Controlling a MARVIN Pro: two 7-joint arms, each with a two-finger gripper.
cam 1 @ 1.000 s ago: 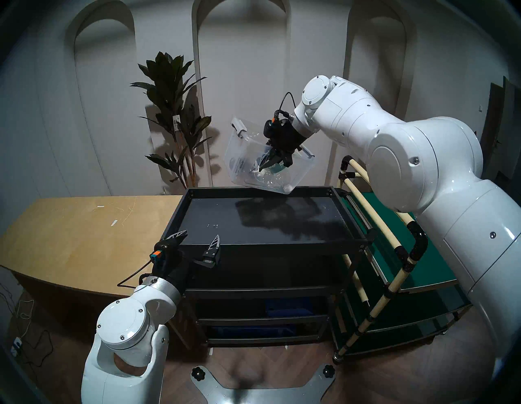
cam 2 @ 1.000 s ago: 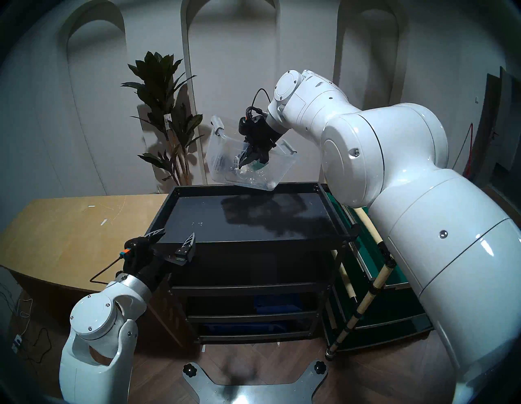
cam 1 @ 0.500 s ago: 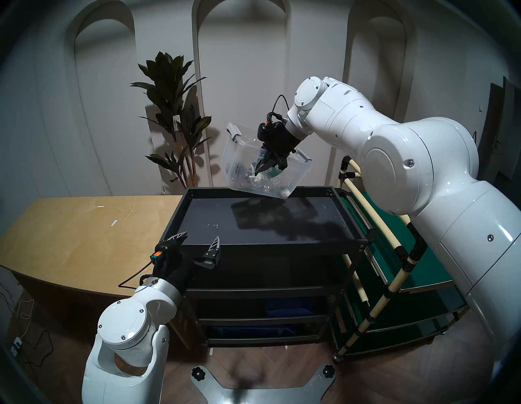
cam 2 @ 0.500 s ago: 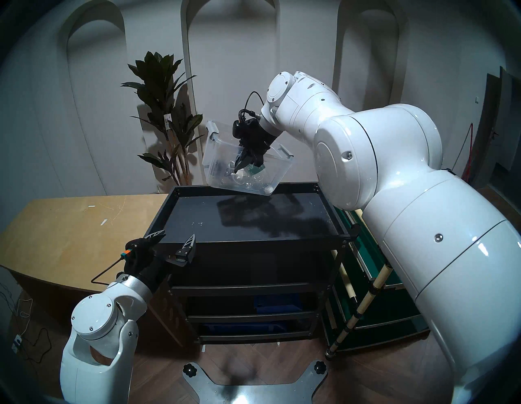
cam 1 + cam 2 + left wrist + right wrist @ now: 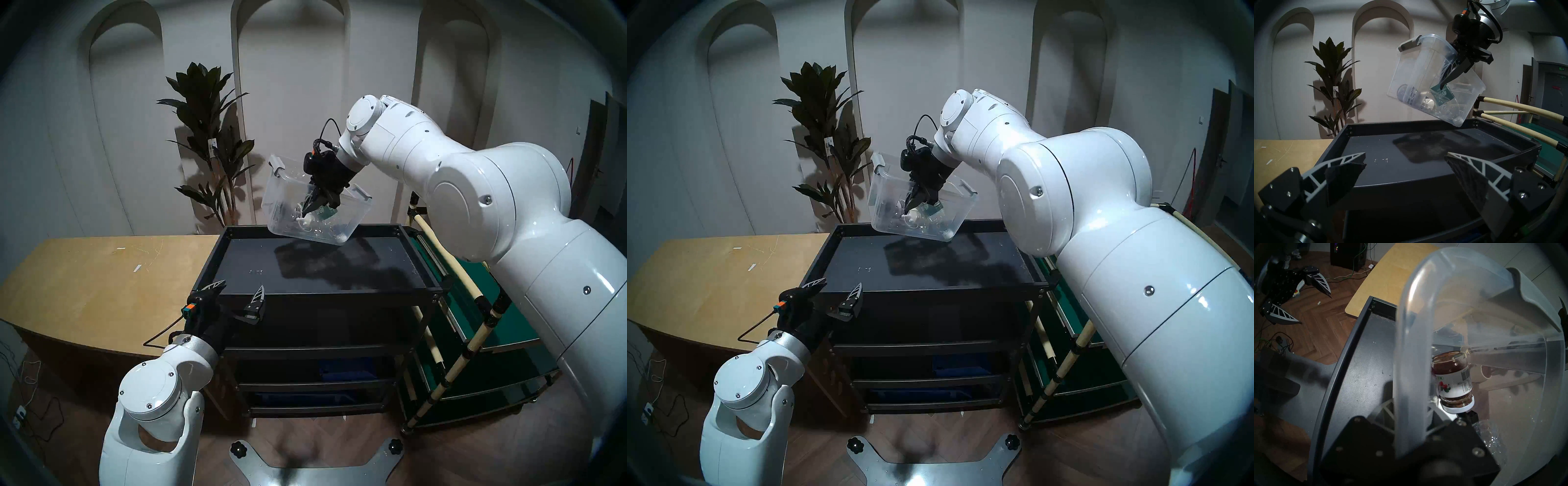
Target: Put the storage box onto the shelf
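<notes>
The clear storage box [image 5: 349,217] [image 5: 952,213] [image 5: 1415,76] hangs tilted above the far edge of the black shelf [image 5: 244,258] [image 5: 857,254] [image 5: 1373,149], its lower right corner just over the rim. My right gripper [image 5: 307,212] [image 5: 908,211] [image 5: 1441,87] is shut on the box's long wall [image 5: 1410,344], one finger inside and one outside. A jar of brown spread [image 5: 1451,378] and a green packet [image 5: 1442,95] lie inside. My left gripper [image 5: 242,285] [image 5: 842,282] [image 5: 1405,157] stands open and empty at the shelf's near left corner.
A green-topped cart with cream pipes [image 5: 509,305] stands against the shelf's right side. A tan wooden table [image 5: 101,271] adjoins its left. A potted plant [image 5: 210,142] is behind. Blue bins [image 5: 346,368] sit on lower tiers.
My right arm has carried the box leftward and a little lower over the shelf's far edge. The left arm has stayed put.
</notes>
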